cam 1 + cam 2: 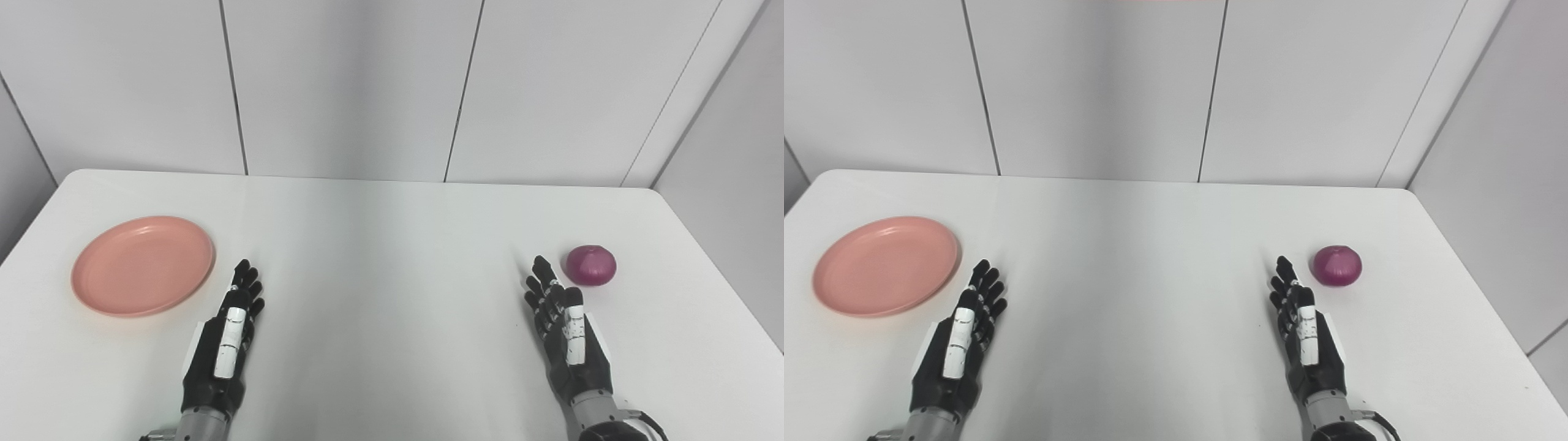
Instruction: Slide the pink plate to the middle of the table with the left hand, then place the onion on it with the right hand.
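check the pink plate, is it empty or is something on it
Empty: the pink plate shows only bare pink surface, and the onion sits far across the table.

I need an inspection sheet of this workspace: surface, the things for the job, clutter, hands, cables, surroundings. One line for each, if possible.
Surface: white table, rounded far corners, no marks seen.
Job's things: pink plate on the table's left side, nothing on it; onion, purple-red, on the right side, apart from the plate.
Clutter: nothing seen.
Hands: left hand open, fingers straight, just right of the plate, not touching it; right hand open, near the onion, a small gap between.
Cables: a dark cable at the right wrist; otherwise nothing seen.
Surroundings: pale wall panels behind the table.
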Robot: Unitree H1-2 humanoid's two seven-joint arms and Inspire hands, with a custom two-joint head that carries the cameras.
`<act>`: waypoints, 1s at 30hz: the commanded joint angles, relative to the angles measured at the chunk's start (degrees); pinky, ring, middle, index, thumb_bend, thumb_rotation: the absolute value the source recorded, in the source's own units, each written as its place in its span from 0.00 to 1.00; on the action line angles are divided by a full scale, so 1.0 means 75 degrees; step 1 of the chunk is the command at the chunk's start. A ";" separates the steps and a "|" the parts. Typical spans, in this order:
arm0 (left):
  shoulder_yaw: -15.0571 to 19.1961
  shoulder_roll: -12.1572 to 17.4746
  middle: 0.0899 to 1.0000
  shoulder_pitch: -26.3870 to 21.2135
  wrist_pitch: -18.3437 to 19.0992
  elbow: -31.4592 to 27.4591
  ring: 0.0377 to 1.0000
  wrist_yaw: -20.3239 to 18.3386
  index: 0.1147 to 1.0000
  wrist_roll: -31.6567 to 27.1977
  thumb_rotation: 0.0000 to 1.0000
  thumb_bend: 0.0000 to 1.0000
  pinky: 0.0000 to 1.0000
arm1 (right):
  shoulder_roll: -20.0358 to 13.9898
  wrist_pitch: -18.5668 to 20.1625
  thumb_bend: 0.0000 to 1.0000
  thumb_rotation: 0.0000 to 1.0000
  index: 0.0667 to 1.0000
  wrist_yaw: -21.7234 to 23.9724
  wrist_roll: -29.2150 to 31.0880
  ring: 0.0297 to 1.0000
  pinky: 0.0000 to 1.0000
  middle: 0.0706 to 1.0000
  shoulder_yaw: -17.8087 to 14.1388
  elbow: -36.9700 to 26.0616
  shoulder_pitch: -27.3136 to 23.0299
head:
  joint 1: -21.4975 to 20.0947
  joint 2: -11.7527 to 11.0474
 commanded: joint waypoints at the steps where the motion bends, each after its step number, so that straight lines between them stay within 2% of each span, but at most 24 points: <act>1: 0.0065 -0.0212 1.00 0.0702 0.0119 -0.0035 1.00 -0.0001 1.00 -0.0023 0.91 0.73 1.00 | 0.0154 0.0349 0.82 1.00 0.97 0.0000 -0.0039 1.00 1.00 1.00 0.0112 0.0734 0.0517 | 0.0003 -0.0005; 9: 0.0044 -0.0247 1.00 0.0655 0.0132 0.0018 1.00 0.0013 1.00 -0.0010 0.91 0.72 1.00 | 0.0119 0.0330 0.83 1.00 0.98 0.0023 -0.0001 1.00 1.00 1.00 0.0074 0.0804 0.0514 | -0.0017 -0.0005; 30: 0.0103 -0.0208 1.00 0.0448 -0.0010 0.0261 1.00 -0.0069 1.00 -0.0089 0.91 0.74 1.00 | 0.0163 0.0456 0.84 0.99 0.97 -0.0123 0.0155 1.00 1.00 1.00 -0.0061 0.0205 0.0923 | -0.0285 -0.0044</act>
